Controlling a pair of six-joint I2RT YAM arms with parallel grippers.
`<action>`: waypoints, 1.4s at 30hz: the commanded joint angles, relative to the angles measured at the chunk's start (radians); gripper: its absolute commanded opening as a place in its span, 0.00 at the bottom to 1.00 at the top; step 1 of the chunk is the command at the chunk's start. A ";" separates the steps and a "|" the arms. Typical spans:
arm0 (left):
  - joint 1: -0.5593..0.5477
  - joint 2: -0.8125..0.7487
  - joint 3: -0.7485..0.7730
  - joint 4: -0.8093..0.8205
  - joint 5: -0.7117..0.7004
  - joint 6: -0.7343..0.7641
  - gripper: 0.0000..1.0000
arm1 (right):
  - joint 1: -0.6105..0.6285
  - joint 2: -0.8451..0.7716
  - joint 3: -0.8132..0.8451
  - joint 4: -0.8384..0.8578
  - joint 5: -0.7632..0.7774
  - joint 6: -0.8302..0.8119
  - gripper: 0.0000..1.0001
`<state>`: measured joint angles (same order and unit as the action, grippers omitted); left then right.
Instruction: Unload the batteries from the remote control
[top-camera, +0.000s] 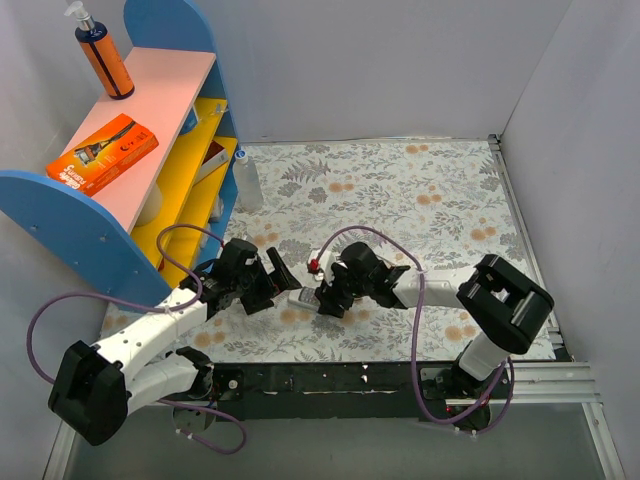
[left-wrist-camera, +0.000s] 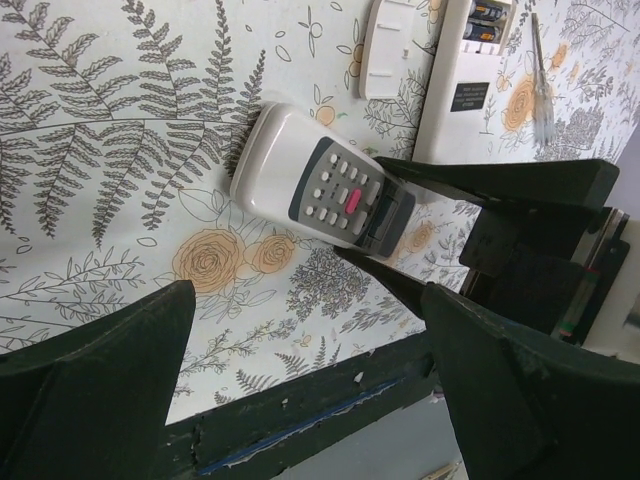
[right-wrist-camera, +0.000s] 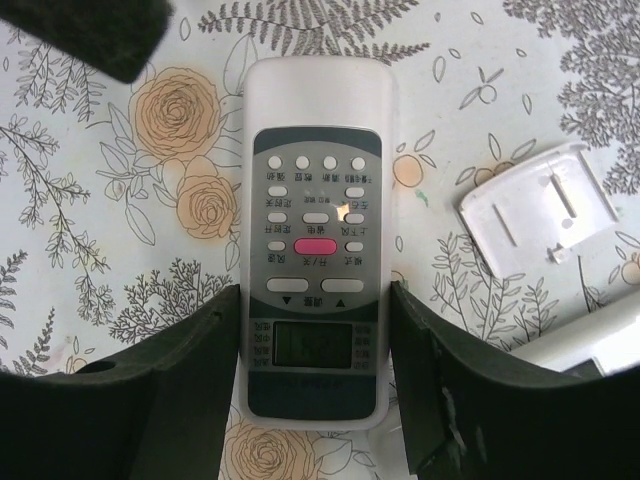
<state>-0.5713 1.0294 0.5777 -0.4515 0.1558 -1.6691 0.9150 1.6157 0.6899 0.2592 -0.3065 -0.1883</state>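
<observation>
Right fingers (right-wrist-camera: 170, 400) clamp the remote (right-wrist-camera: 315, 120) by its display end, buttons up, likely to turn its battery side upward; left fingers (left-wrist-camera: 90, 380) hang spread wide just left.

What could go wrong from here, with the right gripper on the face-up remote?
Right gripper pinches the white plastic remote with grey keypad only at its display end, so lifting may let it pivot or slip. Open left gripper hangs close by and the arms could clash. Loose white plastic cover nearby could get knocked.
</observation>
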 joint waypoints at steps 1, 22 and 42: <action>0.005 0.011 0.008 0.028 0.030 0.000 0.98 | -0.042 -0.046 -0.012 0.054 -0.048 0.116 0.31; 0.022 0.075 -0.006 0.152 0.070 -0.064 0.89 | -0.061 -0.204 -0.066 0.184 -0.195 0.299 0.26; 0.028 0.089 0.031 0.159 0.117 -0.109 0.00 | -0.024 -0.313 -0.098 0.095 0.041 0.264 0.64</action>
<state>-0.5488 1.1099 0.5797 -0.2317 0.3016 -1.7538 0.8703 1.3884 0.5869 0.3340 -0.4374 0.1570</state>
